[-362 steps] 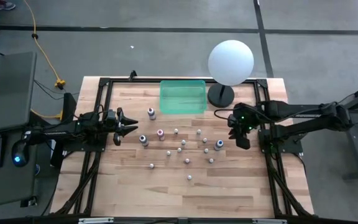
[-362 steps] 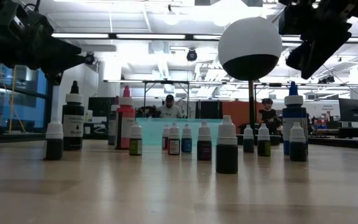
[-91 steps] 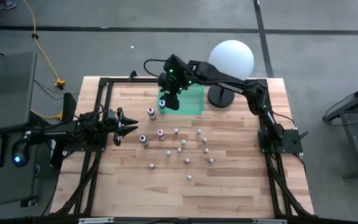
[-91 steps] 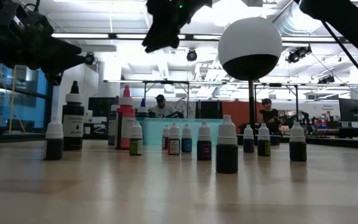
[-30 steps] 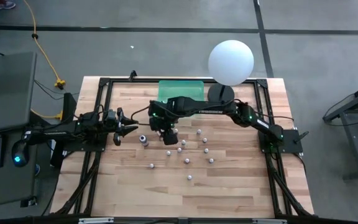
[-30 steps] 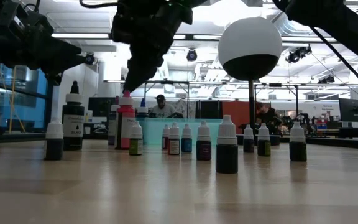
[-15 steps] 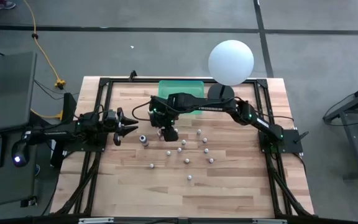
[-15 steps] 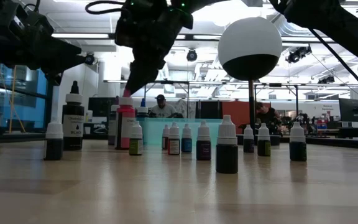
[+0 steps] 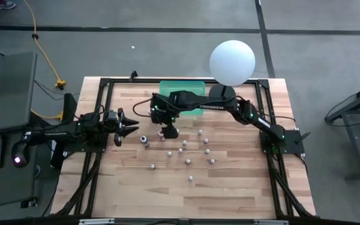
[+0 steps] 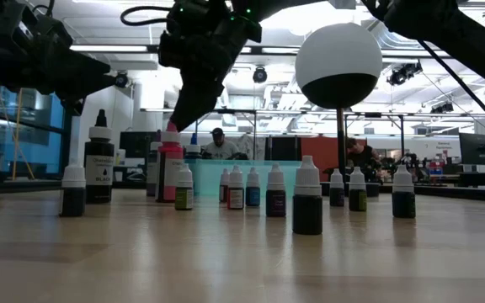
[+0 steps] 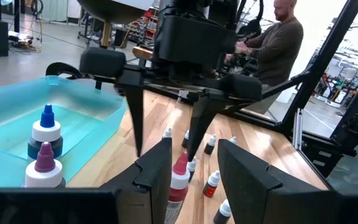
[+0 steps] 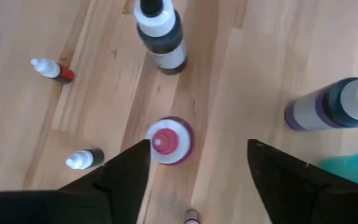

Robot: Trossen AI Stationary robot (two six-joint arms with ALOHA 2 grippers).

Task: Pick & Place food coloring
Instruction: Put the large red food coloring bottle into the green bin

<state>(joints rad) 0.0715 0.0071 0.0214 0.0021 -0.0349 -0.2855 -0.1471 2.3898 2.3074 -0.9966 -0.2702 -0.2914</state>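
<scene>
A red food coloring bottle (image 12: 168,140) with a white shoulder stands upright on the wooden table (image 9: 230,187). My right gripper (image 12: 197,148) hovers open above it and points steeply down, one finger off each side of the cap, touching nothing. In the low view its fingers (image 10: 178,118) end just above the red tip (image 10: 171,128). Several more small white-capped bottles (image 9: 192,150) stand about the table's middle. At the table's left, my left gripper (image 9: 127,128) waits level and open.
A black bottle (image 12: 160,34) and a purple bottle (image 12: 334,102) stand close to the red one. The teal bin (image 11: 17,127) at the far edge holds a blue-tipped (image 11: 45,130) bottle. A white sphere lamp (image 9: 232,61) stands far right. A person (image 11: 272,43) works beyond the table.
My right gripper has moved from the table's right side toward the middle and is now over the red bottle. The blue-tipped bottle is now in the bin; the other bottles have not moved.
</scene>
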